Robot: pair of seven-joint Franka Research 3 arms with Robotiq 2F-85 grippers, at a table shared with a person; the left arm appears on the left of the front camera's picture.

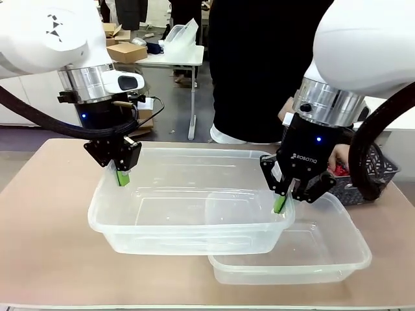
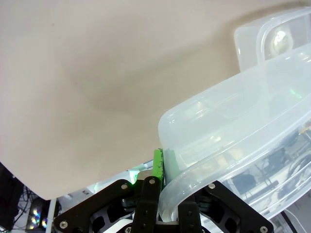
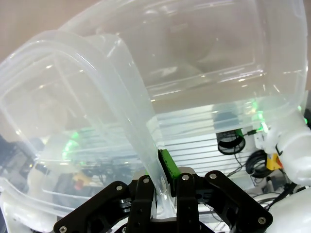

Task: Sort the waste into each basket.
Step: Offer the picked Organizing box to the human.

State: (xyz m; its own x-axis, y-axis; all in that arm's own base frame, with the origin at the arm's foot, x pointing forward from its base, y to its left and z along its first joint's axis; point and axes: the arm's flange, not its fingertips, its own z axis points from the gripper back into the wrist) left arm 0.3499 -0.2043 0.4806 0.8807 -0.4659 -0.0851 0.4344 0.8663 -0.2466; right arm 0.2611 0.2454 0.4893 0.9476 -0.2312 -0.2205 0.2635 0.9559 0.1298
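Both grippers hold one large see-through basket [image 1: 188, 236] by its rolled rim. My left gripper [image 1: 122, 176] is shut on the left rim, and my right gripper [image 1: 281, 202] is shut on the right rim. In the left wrist view the rim [image 2: 233, 126] runs between the fingers of my left gripper [image 2: 165, 167]. The right wrist view shows the same for my right gripper [image 3: 163, 167], which pinches the rim [image 3: 131, 107]. A second see-through basket [image 1: 324, 259] lies on the table, partly under the held one's right end. Red waste [image 1: 337, 170] peeks out of a dark basket.
The dark grey slotted basket [image 1: 379, 172] stands at the right edge behind my right arm, with a person's hand [image 1: 340, 155] at it. The person stands at the far side. Bare tan table [image 1: 45, 214] spreads to the left and front.
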